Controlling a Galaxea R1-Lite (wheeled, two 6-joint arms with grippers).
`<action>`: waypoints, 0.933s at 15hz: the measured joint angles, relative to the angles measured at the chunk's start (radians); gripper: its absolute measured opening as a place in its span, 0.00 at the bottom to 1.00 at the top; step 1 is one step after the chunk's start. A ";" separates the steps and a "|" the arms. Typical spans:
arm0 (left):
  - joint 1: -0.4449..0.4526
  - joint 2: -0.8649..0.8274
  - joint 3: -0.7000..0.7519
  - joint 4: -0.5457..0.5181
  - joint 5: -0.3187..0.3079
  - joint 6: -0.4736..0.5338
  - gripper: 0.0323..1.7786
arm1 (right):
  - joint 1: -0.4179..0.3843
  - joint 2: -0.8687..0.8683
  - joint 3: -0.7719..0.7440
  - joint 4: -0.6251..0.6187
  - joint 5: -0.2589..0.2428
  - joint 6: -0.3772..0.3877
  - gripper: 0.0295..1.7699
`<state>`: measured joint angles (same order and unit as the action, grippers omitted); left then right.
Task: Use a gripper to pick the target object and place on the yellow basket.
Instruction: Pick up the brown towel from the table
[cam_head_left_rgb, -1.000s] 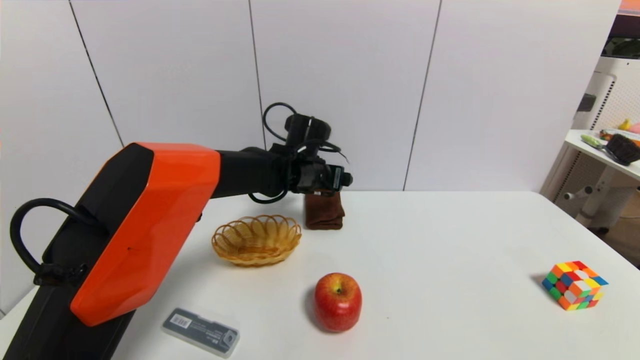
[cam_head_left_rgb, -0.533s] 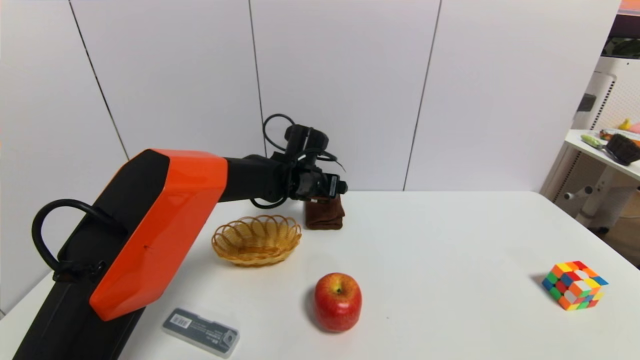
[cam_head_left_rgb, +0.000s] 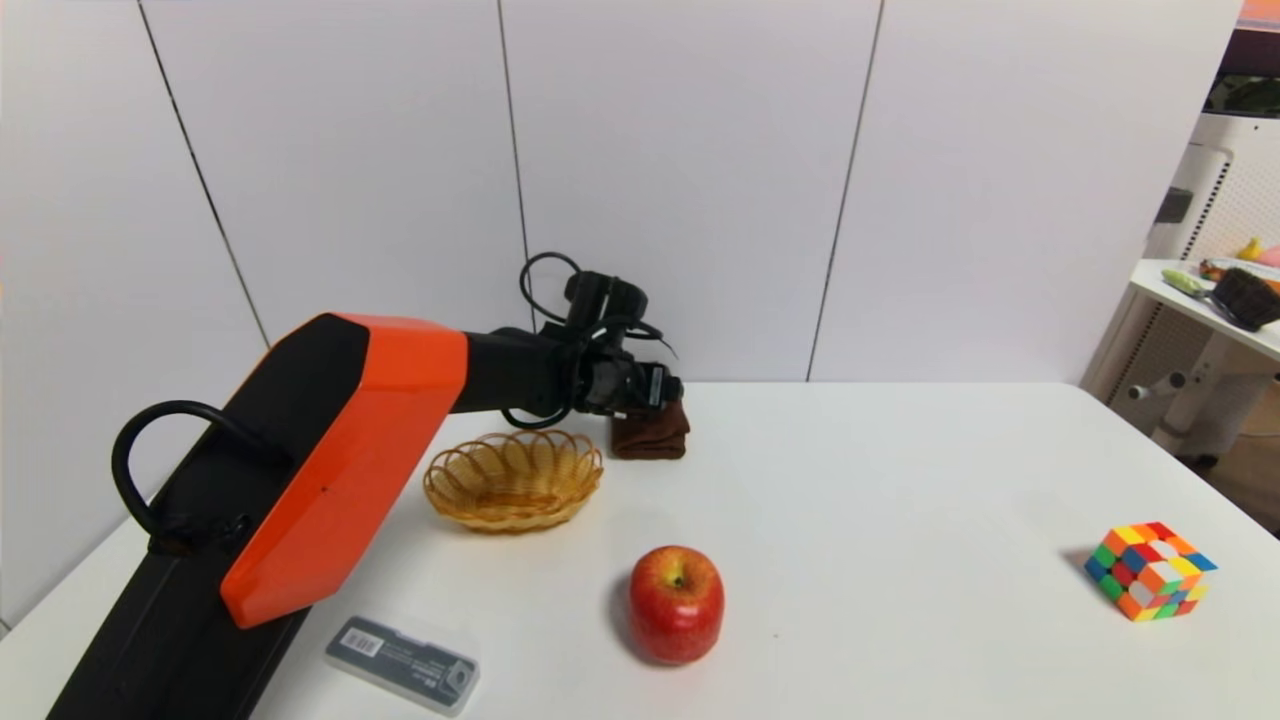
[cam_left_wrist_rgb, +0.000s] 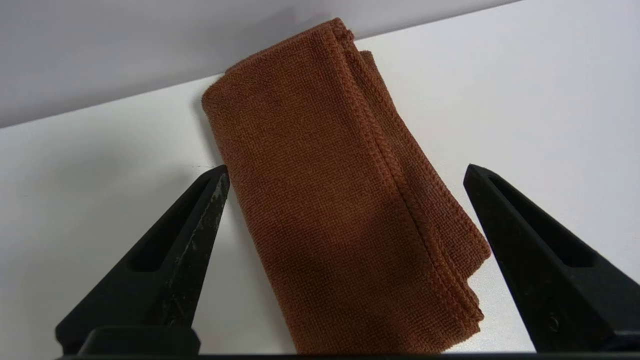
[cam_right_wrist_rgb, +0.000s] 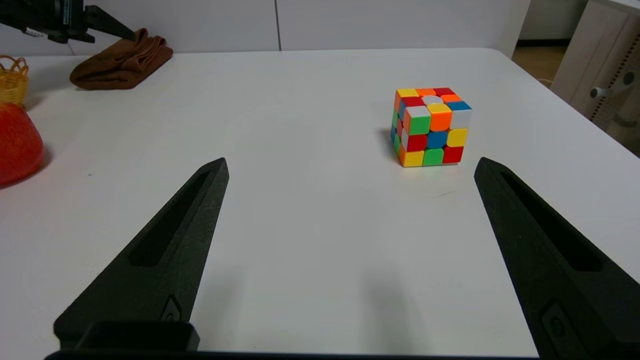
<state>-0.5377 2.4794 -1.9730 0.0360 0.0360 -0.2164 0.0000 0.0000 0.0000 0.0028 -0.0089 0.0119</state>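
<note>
White table (cam_head_left_rgb: 900, 480), white panelled wall (cam_head_left_rgb: 680, 180) behind. Red apple (cam_head_left_rgb: 675, 603) near front, upright, stem up. Multicoloured cube (cam_head_left_rgb: 1150, 570) far right, well apart from apple; same cube (cam_right_wrist_rgb: 431, 127) in right wrist view, apple edge (cam_right_wrist_rgb: 17, 145) at frame side. Clear flat case (cam_head_left_rgb: 402, 664) with dark insert and barcode label at front left edge. Side table (cam_head_left_rgb: 1205, 310) off to right with brush (cam_head_left_rgb: 1245, 297) and small clutter, too small to tell.
</note>
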 joint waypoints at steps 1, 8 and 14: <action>0.000 0.004 0.000 -0.001 -0.016 0.000 0.95 | 0.000 0.000 0.000 0.000 0.000 0.000 0.96; 0.004 0.023 0.000 0.000 -0.023 0.000 0.95 | 0.000 0.000 0.000 0.001 0.000 0.000 0.96; 0.005 0.043 0.000 -0.002 -0.024 0.001 0.95 | 0.000 0.000 0.000 0.000 0.000 0.000 0.96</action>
<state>-0.5326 2.5223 -1.9734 0.0340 0.0115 -0.2149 0.0000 0.0000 0.0000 0.0028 -0.0091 0.0123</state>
